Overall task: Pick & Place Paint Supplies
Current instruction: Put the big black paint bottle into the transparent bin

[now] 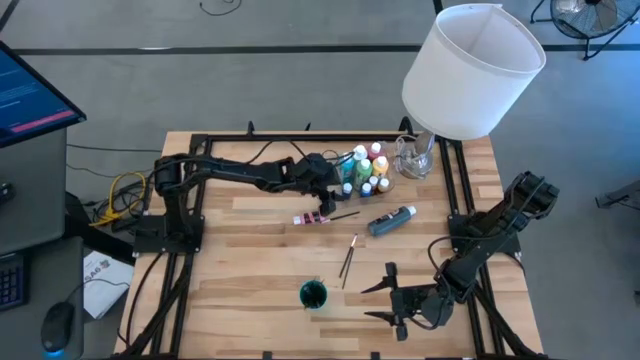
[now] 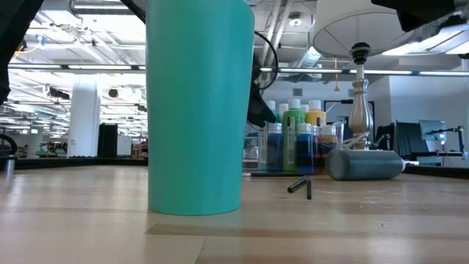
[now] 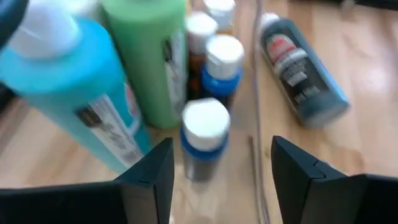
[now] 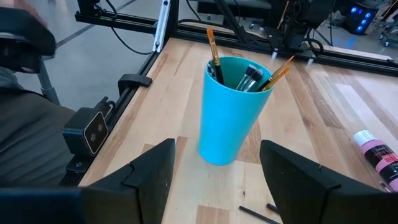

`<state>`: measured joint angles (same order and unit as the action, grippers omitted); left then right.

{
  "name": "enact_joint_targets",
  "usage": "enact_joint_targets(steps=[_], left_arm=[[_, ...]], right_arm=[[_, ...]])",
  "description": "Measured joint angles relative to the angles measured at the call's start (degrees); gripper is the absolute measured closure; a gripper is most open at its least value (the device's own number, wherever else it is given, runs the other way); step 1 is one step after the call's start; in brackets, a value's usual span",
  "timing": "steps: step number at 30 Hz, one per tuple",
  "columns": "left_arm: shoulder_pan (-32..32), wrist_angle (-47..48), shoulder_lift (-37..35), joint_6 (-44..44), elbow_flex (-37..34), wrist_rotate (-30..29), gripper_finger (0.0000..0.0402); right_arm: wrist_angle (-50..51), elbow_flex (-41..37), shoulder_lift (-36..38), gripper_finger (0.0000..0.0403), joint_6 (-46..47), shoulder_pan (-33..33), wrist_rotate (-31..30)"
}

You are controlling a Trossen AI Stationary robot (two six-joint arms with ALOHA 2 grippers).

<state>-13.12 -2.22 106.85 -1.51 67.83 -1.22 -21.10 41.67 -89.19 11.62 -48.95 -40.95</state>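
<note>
Left gripper (image 3: 217, 171) part open & empty w/ a small blue bottle (image 3: 204, 134) between its fingers, right gripper (image 4: 214, 171) wide open facing teal cup (image 4: 231, 112).

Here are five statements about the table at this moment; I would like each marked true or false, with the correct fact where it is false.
1. The teal cup holds brushes. True.
2. The left gripper grips a blue bottle. False: its fingers stand open, a small blue bottle just ahead of them.
3. The pink bottle stands upright. False: it lies on its side.
4. The right gripper is open, facing the cup. True.
5. The dark grey tube lies inside the cup. False: it lies on the table.
</note>
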Motion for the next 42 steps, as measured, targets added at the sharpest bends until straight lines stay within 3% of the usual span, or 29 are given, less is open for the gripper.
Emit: enact_joint_targets(steps=[2,30,42], left_arm=[[-1.00,1.52,0.00,0.57,0.00,2.08,0.0240],[-0.45,-1.58,-0.19,2.44,0.02,0.93,0.0254],[4.09,0.88,-8.09,3.88,0.03,-0.48,0.0258]], right_arm=[[0.00,0.00,0.00,0.0173,0.00,0.00,0.00],[0.85,0.00,-0.11,0.0173,0.46,1.16,0.03],[1.87,0.00,-0.11,0.0173,3.42,1.10,0.03]])
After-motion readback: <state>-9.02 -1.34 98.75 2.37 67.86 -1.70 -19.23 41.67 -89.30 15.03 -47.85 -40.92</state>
